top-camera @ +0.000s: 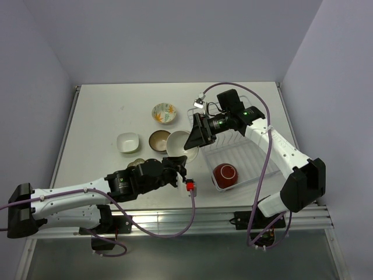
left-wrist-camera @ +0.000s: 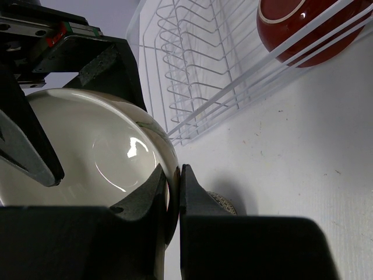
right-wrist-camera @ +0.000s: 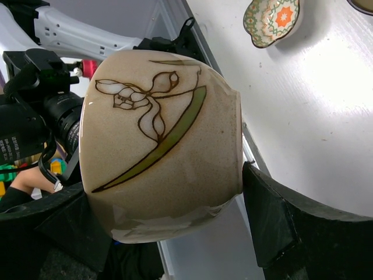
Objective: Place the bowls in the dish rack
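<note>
A beige bowl (top-camera: 178, 143) with a green leaf and flower outline on its side (right-wrist-camera: 157, 146) hangs above the table, left of the dish rack (top-camera: 256, 169). My left gripper (left-wrist-camera: 175, 172) is shut on its rim from below. From the rack side my right gripper (right-wrist-camera: 163, 192) stands open with a finger on either side of the bowl, and one fingertip (right-wrist-camera: 262, 210) is right at the rim. A red bowl (top-camera: 225, 173) sits in the rack's near end. On the table lie a cream bowl with orange flowers (top-camera: 165, 112), a white squarish bowl (top-camera: 128, 142), a dark brown bowl (top-camera: 158, 140) and a patterned flower-shaped bowl (right-wrist-camera: 273, 20).
The white wire rack (left-wrist-camera: 192, 76) has rows of thin tines and raised sides, and the red bowl (left-wrist-camera: 303, 29) leans inside it. The left arm crosses the table's near left part. The table's front edge and a metal rail run just below the rack.
</note>
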Motion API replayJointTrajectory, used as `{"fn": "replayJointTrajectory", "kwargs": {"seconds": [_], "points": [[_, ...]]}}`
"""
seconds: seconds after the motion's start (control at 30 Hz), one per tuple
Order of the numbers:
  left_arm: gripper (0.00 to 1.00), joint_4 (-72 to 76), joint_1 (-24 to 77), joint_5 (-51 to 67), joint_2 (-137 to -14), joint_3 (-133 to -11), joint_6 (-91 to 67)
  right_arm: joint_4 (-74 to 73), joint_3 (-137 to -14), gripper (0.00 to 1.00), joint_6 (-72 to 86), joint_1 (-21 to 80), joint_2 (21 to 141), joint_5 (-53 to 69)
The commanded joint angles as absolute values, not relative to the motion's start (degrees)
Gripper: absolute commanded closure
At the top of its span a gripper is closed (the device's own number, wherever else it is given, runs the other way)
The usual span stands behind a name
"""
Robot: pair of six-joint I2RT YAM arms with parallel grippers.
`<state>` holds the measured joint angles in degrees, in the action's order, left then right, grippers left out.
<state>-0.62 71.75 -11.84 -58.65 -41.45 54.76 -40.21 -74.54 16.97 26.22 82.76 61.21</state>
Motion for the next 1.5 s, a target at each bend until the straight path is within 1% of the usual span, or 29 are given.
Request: {"fn": "replayJointTrajectory", "kwargs": {"seconds": [0.0,0.03,0.13,0.17,0.23,0.33,0.5,0.7,1.0,1.17,1.33,1.37,1.47], "points": [[0.89,4.57,72.33,-10.9,-56.69,-43.42,55.28,-37.62,-75.15,0.97,17.05,25.49,81.39,67.15],[0.86,4.48,72.33,-10.9,-56.69,-43.42,55.28,-37.7,-75.15,1.0,16.96,25.4,81.39,67.41],[0.75,3.87,72.33,-10.81,-56.51,-42.98,55.28,-38.14,-75.5,1.0,16.09,24.87,81.21,67.59],[0.71,3.69,72.33,-10.81,-56.43,-42.8,55.37,-38.14,-75.67,1.0,16.08,24.61,80.95,67.59],[0.67,3.6,72.33,-10.9,-56.51,-42.72,55.46,-37.97,-75.94,1.0,15.73,24.26,80.68,67.5],[0.66,3.43,72.33,-10.81,-56.43,-42.63,55.37,-37.71,-76.2,1.0,15.47,23.56,80.07,66.8],[0.59,3.6,72.33,-10.99,-56.51,-42.36,55.2,-39.11,-76.73,1.0,13.28,22.33,79.8,65.83],[0.59,3.69,72.33,-10.64,-56.69,-42.1,55.19,-39.99,-77.34,1.0,12.31,21.53,79.37,66.01],[0.62,1.32,72.33,-9.41,-57.92,-42.54,55.63,-41.39,-77.08,1.0,11.08,21.62,79.01,65.39],[0.58,0.18,72.33,-8.88,-58.97,-42.54,56.51,-42.71,-77.87,1.0,10.11,22.15,78.66,64.69],[0.57,-1.23,72.33,-9.23,-59.68,-42.36,57.48,-44.03,-78.14,1.0,9.05,23.02,78.49,63.02],[0.57,-1.23,72.33,-9.4,-59.76,-42.45,57.57,-44.21,-78.05,1.0,8.62,23.29,78.23,62.76],[0.68,-1.41,72.33,-9.84,-60.38,-42.54,57.83,-44.56,-77.87,1.0,7.65,24.43,77.61,61.88]]}}
